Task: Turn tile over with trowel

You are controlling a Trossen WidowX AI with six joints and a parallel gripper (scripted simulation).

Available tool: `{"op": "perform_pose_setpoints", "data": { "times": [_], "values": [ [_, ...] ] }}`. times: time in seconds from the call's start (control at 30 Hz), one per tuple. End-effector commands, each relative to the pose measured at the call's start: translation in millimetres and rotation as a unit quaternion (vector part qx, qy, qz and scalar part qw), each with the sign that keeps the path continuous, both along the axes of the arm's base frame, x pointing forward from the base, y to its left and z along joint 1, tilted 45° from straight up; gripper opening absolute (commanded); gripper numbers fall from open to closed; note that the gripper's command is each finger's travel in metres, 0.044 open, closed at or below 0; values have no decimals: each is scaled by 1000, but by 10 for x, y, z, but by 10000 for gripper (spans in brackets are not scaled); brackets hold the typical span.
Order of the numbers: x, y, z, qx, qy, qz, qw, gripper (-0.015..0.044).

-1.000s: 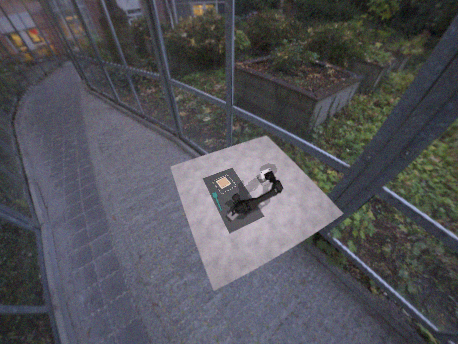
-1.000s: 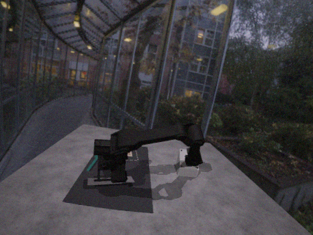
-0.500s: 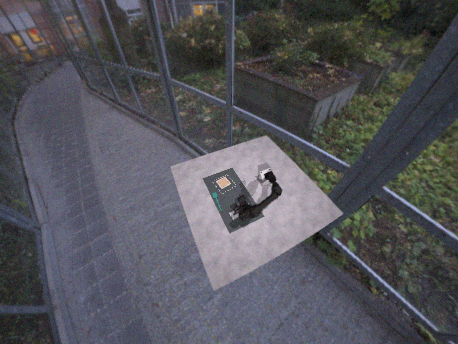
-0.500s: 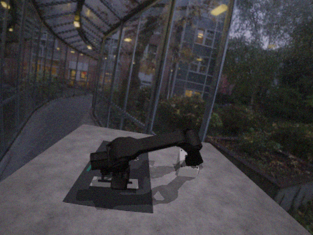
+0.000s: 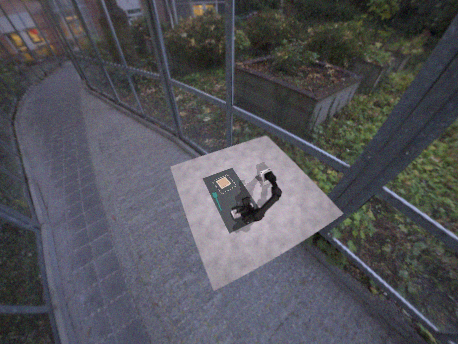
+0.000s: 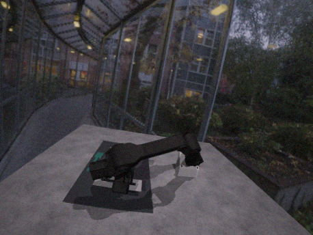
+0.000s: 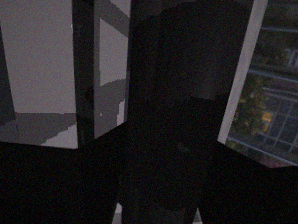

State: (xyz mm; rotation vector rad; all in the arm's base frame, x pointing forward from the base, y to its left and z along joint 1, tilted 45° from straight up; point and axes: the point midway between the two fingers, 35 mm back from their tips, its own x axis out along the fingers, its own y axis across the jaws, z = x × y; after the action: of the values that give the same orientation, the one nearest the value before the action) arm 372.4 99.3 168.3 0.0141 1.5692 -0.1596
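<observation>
The tile (image 5: 223,183), a tan square, lies on the dark mat (image 5: 227,202) (image 6: 145,204) inside the dashed outline. Its markings are too small to read, and the arm hides it in the exterior view. My gripper (image 5: 243,210) (image 6: 120,182) is low over the near part of the mat, away from the tile. It is shut on the trowel; a broad dark shape, apparently its handle (image 7: 165,100), fills the middle of the wrist view. A pale flat strip shows beside the gripper; I cannot tell whether it is the blade. The blade is not clearly seen.
A teal arrow (image 5: 215,195) (image 6: 98,156) is on the mat along its left side. The pale table (image 5: 215,255) (image 6: 219,205) surrounds the mat. The arm's base end stands beside a white block (image 5: 265,173) (image 6: 188,171) to the right of the mat.
</observation>
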Motion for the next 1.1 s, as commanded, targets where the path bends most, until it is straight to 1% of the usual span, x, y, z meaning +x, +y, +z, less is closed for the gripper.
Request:
{"op": "perform_pose_setpoints", "data": {
  "times": [0.0,0.7,1.07],
  "values": [
    [16,-10,0,-3,0,-9,1000,0],
    [74,215,-198,16,22,-40,999,0],
    [74,215,-198,16,22,-40,999,289]
  ]
}}
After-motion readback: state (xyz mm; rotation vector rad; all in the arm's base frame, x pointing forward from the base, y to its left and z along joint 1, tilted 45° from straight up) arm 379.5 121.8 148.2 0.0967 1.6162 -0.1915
